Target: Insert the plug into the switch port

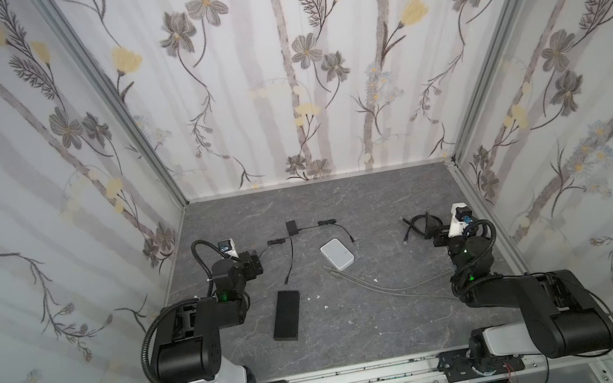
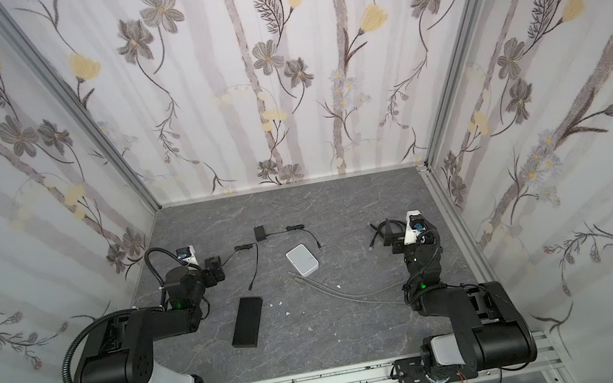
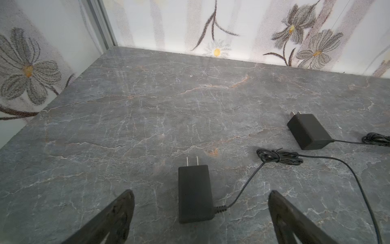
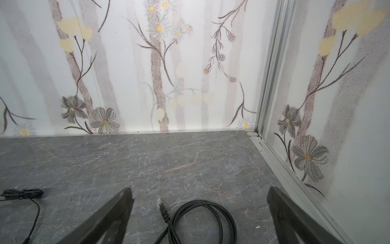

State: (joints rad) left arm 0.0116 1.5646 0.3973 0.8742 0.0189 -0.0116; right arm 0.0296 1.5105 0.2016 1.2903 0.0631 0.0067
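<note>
Left end effector is fully open and holds nothing. Its 2 fingers straddle a black power adapter that lies flat on the tabletop near the left edge, prongs pointing toward the far edge. A second power adapter lies farther toward the far edge, well clear of the fingers.

Right end effector is also fully open and empty. It sits low near the right edge, with the black cable coiled between its fingers. The plug, a clear-tipped connector on that cable, lies on the tabletop between the fingers, closer to 1 of them and touching neither.

The switch is judged to be the white box near the middle of the tabletop, well apart from both arms. Its ports are not visible in any view. A gray cable runs from just beside it toward the right arm. A black flat box lies toward the near edge.

The wide opening suits a pre-grasp stance: each arm has clearance around the item beneath it. No insertion step has begun. Which arm acts first cannot be determined.
</note>
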